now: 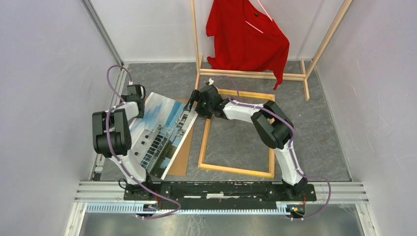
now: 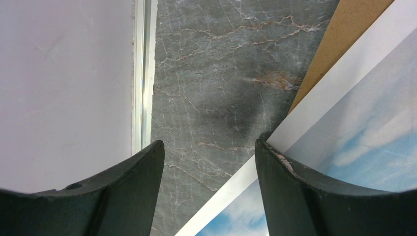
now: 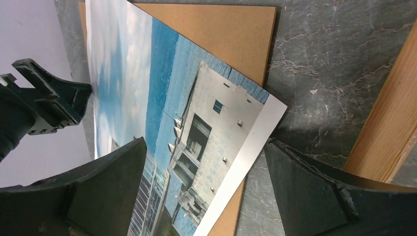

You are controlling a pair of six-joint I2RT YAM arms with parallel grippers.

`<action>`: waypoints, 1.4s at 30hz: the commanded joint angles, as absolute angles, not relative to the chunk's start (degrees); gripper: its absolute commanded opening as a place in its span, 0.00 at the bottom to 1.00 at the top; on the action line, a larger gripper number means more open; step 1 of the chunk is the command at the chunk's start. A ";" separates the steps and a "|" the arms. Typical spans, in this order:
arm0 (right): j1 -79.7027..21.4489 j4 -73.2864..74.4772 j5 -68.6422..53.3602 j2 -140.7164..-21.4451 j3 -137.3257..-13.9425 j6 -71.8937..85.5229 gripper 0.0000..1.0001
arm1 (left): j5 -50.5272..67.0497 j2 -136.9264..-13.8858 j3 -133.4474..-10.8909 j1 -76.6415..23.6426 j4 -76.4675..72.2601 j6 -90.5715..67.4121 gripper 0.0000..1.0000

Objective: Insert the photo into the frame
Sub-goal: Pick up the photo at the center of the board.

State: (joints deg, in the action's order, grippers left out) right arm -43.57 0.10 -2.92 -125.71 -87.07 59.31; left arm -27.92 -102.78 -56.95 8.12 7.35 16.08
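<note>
- We see a grey marbled table [image 1: 314, 142] from above, with two arms reaching over it from the near edge.
- The photo [image 1: 164, 130], a large print of a white building with railings and windows under blue sky, sits on the left side of the table, turned at an angle. Part of it rests over a plain brown backing board [image 1: 181, 160].
- The frame [image 1: 236, 170], a thin rectangle of light wood colour, lies flat just to the right of the photo. The table shows through its opening and the photo is outside it.
- The left gripper [image 1: 140, 103] is at the photo's far left corner. In its wrist view the left gripper [image 2: 209, 162] has its fingers set apart over bare table. One finger is against the white border of the photo [image 2: 354, 123], and nothing is clamped between them.
- The right gripper [image 1: 195, 104] is at the photo's far right corner, beside the frame's far left corner. In its wrist view the right gripper [image 3: 206, 162] is spread wide, with the corner of the photo [image 3: 196, 128] between the fingers and neither finger pressing on it.
- In that same view the frame [image 3: 388, 123] is at the right edge.
- At the far side a red shirt [image 1: 246, 39] hangs on a wooden rack [image 1: 251, 74].
</note>
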 commanded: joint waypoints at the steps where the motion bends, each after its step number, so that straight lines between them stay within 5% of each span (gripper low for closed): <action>1: -43.60 -3.65 -4.58 -126.24 -83.46 62.17 0.97 | -25.07 -103.67 -54.09 7.93 10.28 13.89 0.75; 42: -44.80 -25.31 -9.85 -120.06 -75.66 62.33 0.76 | -26.04 -104.56 -51.86 7.99 8.11 15.97 0.74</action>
State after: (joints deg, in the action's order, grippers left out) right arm -44.51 -19.49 -7.77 -120.99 -76.12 61.54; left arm -28.86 -102.26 -54.89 7.90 4.01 16.16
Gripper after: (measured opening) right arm 0.763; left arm 0.738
